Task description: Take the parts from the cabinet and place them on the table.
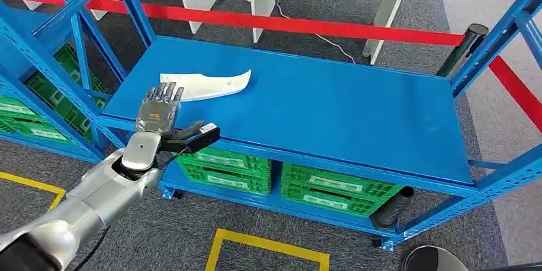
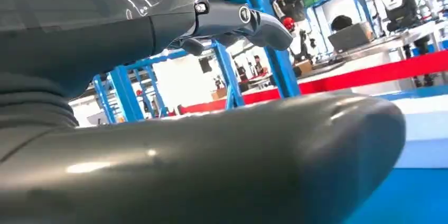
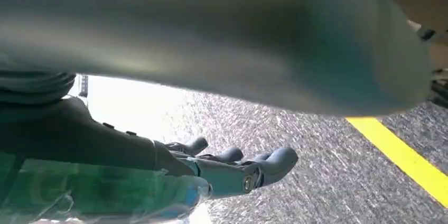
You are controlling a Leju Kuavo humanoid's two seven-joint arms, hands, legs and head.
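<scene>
Left arm (image 1: 83, 204): silver, smooth-shelled segments with a dark joint ring and a thin black cable beneath. Left robot hand (image 1: 160, 112): grey metallic back, darker fingers, thick grey thumb. Right robot hand (image 3: 232, 168): grey ribbed cover, dark fingers, apparently round screw heads at the joints.

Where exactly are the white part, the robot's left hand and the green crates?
white part (image 1: 206, 85), head view, middle of the curved piece.
left hand (image 1: 160, 110), head view, back of the hand.
green crates (image 1: 225, 167), head view, front of the left crate under the shelf.
</scene>
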